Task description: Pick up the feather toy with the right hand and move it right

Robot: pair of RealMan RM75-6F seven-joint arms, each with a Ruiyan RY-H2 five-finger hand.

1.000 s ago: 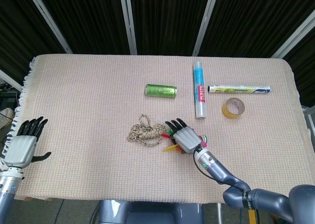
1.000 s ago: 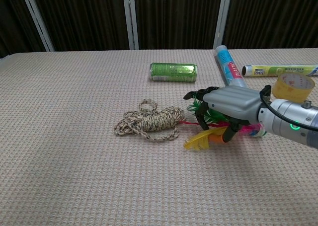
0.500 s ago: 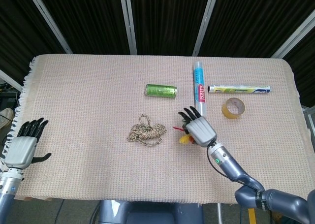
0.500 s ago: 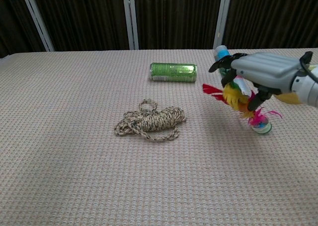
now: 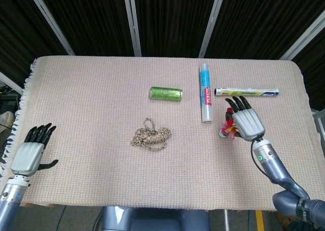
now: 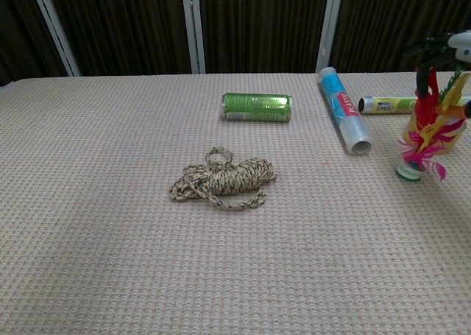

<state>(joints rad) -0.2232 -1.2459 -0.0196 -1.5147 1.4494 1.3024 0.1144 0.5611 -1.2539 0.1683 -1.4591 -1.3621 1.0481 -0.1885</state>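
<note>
— Where's the feather toy [image 6: 423, 140]?
— Gripped in the right hand [image 5: 247, 124], at the rope's [image 5: 151, 134] three o'clock.
— Advice?
— Set its base flat beside the tape, then loosen the fingers

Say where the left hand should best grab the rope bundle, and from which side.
Likely at the thick middle of the rope bundle, from straight above. It lies flat on the cloth as a low coil with loose loops at its ends, so fingers closing across the dense centre should gather most strands. The left hand sits open, well off to that side.
</note>
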